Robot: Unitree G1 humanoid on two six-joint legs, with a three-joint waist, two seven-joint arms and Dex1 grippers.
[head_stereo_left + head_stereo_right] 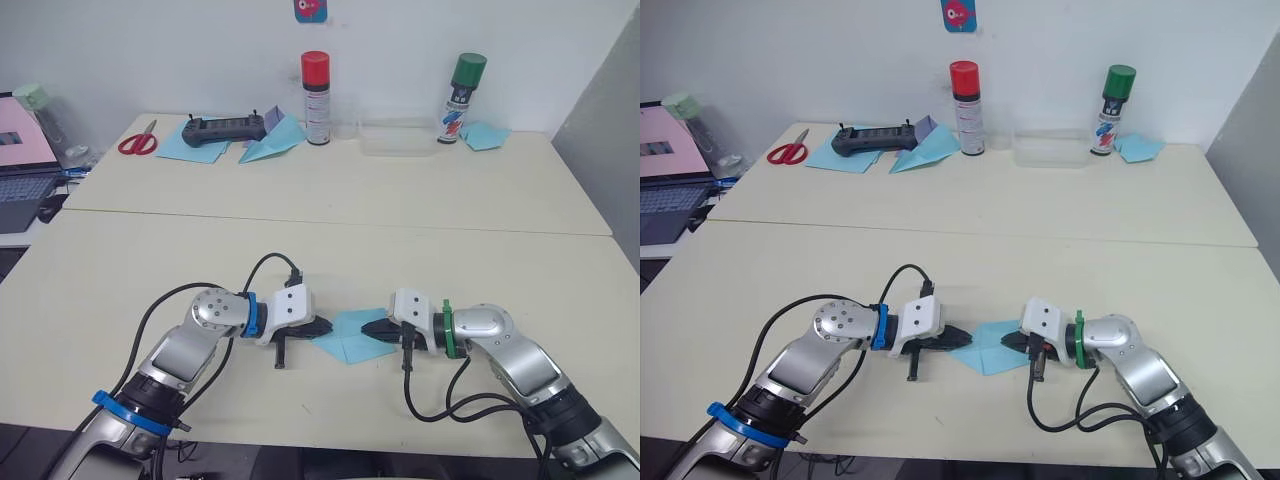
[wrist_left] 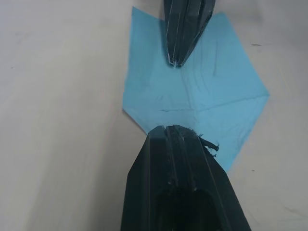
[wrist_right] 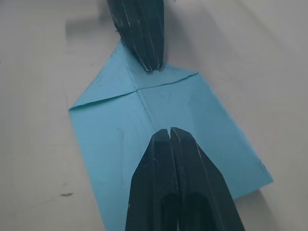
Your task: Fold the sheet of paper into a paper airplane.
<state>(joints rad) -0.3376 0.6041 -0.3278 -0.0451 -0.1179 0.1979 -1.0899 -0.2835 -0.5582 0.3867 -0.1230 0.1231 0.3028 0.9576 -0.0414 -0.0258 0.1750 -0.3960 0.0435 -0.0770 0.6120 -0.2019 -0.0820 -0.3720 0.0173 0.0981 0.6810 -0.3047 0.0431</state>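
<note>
The light blue sheet of paper (image 1: 348, 338) lies flat on the cream table near its front edge. Two corners are folded in, so it ends in a point on the side of my left gripper. My left gripper (image 1: 325, 328) is shut, its tip resting on that pointed end (image 3: 126, 62). My right gripper (image 1: 368, 330) is shut too, its tip pressed onto the middle of the sheet (image 3: 110, 134) along the centre crease. The two tips face each other a short gap apart. A finished paper airplane is in view at the table's far side.
At the table's far side stand a red-capped spray can (image 1: 316, 97), a green-capped can (image 1: 463, 97) and a clear box (image 1: 397, 138). A black controller (image 1: 225, 129), red scissors (image 1: 138, 140) and a blue paper dart (image 1: 272, 145) lie far left. A laptop (image 1: 20, 170) sits further left.
</note>
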